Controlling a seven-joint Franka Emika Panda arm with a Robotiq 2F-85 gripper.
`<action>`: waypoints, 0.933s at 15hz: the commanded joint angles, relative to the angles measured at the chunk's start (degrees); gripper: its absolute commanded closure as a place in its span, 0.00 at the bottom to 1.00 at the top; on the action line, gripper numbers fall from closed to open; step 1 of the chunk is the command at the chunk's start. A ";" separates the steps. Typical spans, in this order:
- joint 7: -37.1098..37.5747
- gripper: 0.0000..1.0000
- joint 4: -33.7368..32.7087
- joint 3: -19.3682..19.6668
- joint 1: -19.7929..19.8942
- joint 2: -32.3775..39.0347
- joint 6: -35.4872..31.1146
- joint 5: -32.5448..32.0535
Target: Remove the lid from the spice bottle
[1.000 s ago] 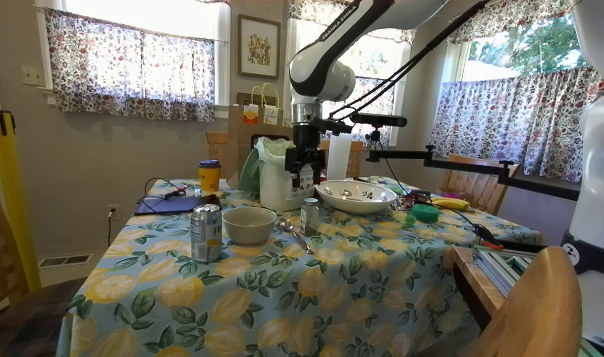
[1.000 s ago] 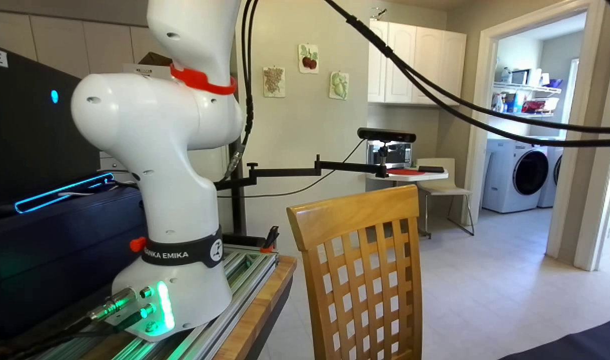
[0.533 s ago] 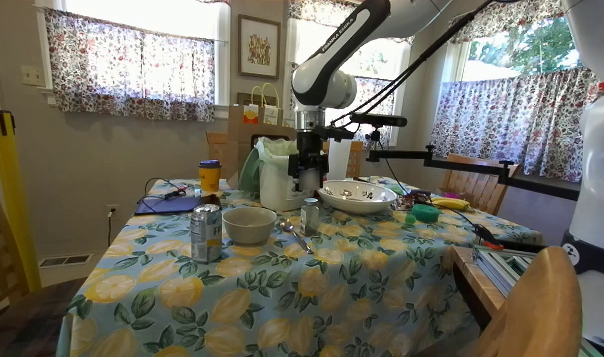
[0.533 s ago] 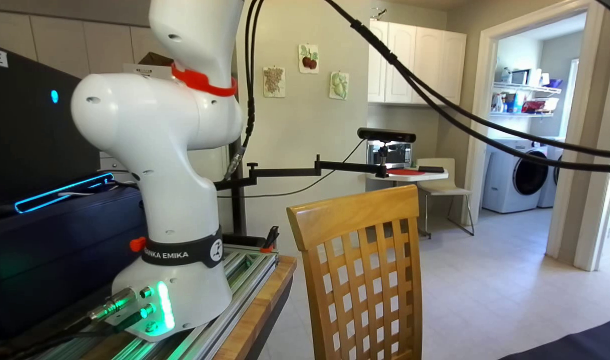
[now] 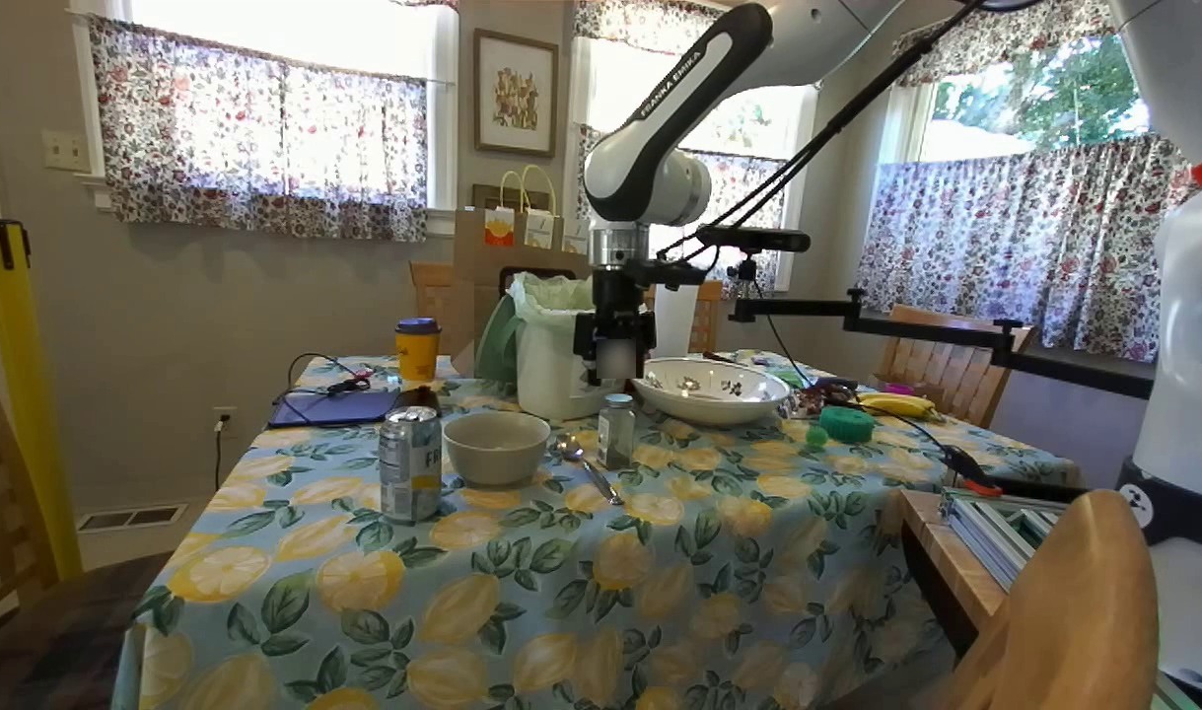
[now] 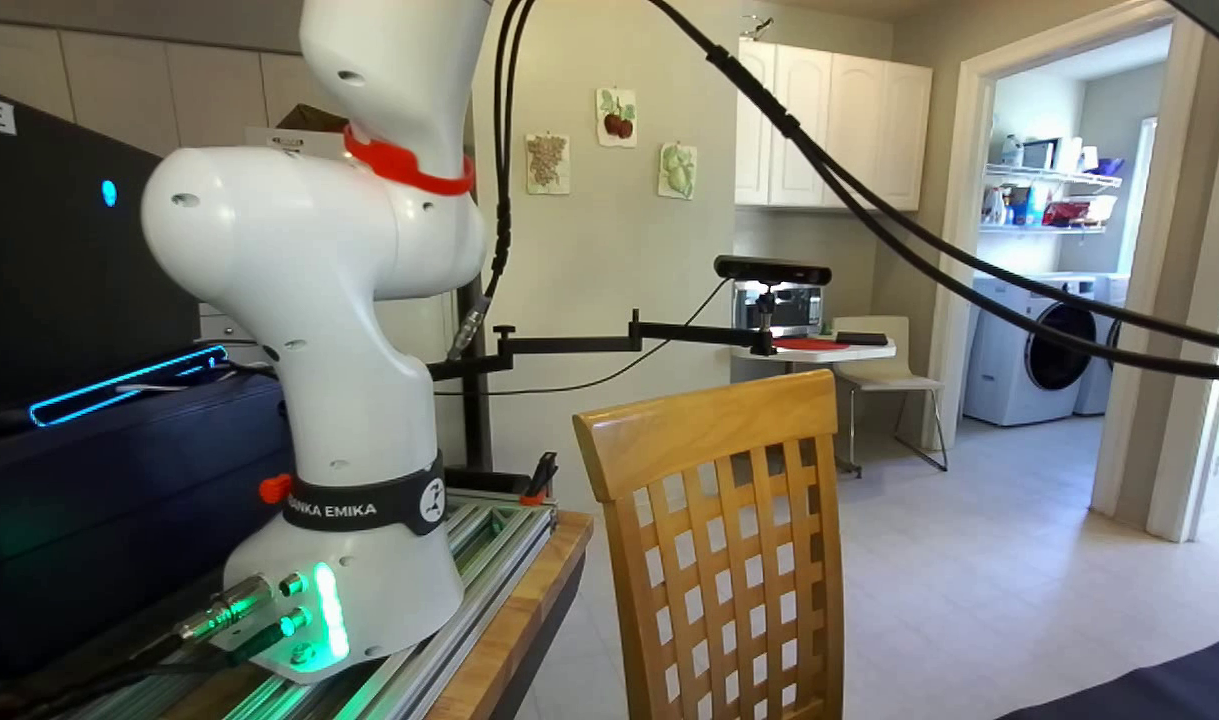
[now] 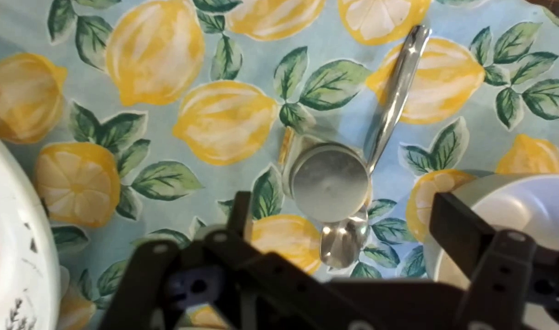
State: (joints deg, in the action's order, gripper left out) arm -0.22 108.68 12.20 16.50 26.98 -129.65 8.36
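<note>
The spice bottle (image 5: 616, 440) is a small clear upright bottle on the lemon-print tablecloth in an exterior view. Its round grey lid (image 5: 618, 400) sits on top. In the wrist view the lid (image 7: 329, 183) is seen from above, and part of the glass bottle (image 7: 292, 153) shows beside it. My gripper (image 5: 615, 371) hangs pointing down above the bottle, apart from the lid. In the wrist view the gripper (image 7: 345, 214) is wide open with nothing between its fingers. The lid lies just beyond the fingertips, nearer the left finger. The gripper is out of view in the exterior view of the robot base.
A spoon (image 5: 591, 473) lies beside the bottle. A grey bowl (image 5: 497, 449) and a silver can (image 5: 410, 463) stand to one side. A wide white bowl (image 5: 709, 390) and a white lined bin (image 5: 561, 365) stand behind. A wooden chair (image 6: 709, 420) stands near the robot base.
In an exterior view my gripper has moved down and slightly right, and has turned a little. It stands closer above the bottle. The bottle, lid and other objects have not moved.
</note>
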 commanded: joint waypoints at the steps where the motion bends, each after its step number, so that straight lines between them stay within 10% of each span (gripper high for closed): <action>1: 0.41 0.00 -0.18 -0.28 0.37 0.22 0.07 -0.33; 14: 1.59 0.00 -1.04 0.10 0.32 1.63 -0.15 -0.68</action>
State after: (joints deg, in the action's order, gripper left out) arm 0.57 108.72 12.41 16.49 27.61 -129.86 8.16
